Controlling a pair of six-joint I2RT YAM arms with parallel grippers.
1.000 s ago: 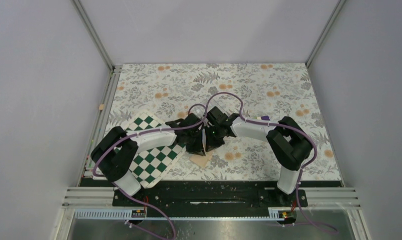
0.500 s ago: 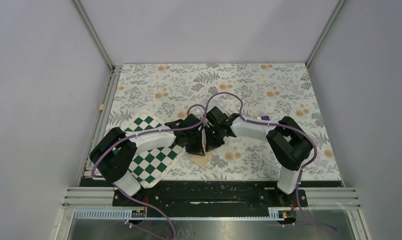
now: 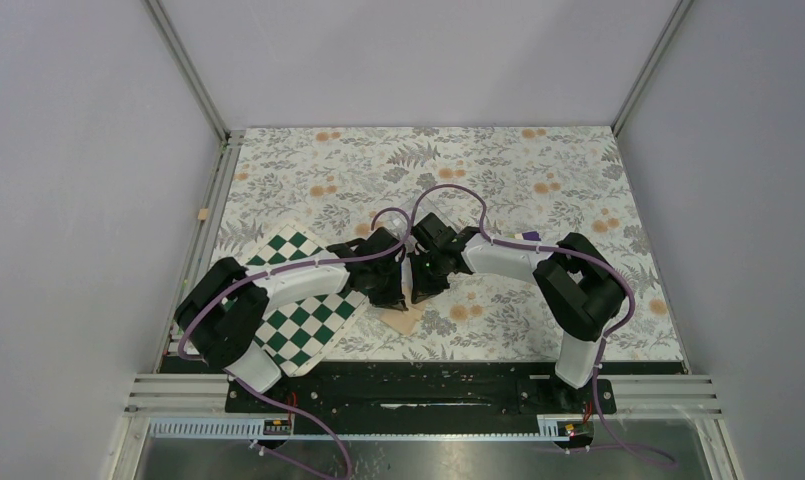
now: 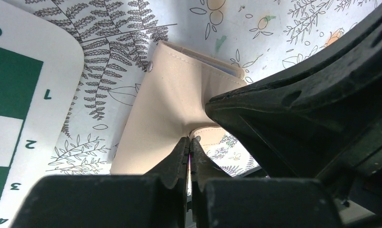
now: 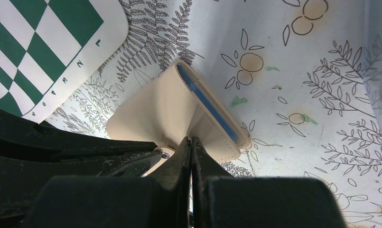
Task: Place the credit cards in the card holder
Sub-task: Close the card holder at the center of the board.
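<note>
The tan card holder [image 3: 404,319] lies on the floral mat near the front, between both grippers. In the left wrist view the card holder [image 4: 170,95] is lifted into a tent, and my left gripper [image 4: 189,140] is shut on its tan cover. In the right wrist view the card holder [image 5: 155,114] shows its light blue lining [image 5: 212,107] along the fold, and my right gripper [image 5: 191,140] is shut on the tan cover beside a small metal snap. In the top view the left gripper [image 3: 392,291] and right gripper [image 3: 419,289] almost touch. No credit cards are in view.
The green-and-white chequered board [image 3: 308,320] lies left of the wallet under the left arm; it also shows in the left wrist view [image 4: 18,95] and the right wrist view [image 5: 41,42]. A small purple object [image 3: 531,236] peeks out behind the right arm.
The left arm's elbow has shifted slightly left and down. Both grippers stay pinched on the wallet at the same spot.
</note>
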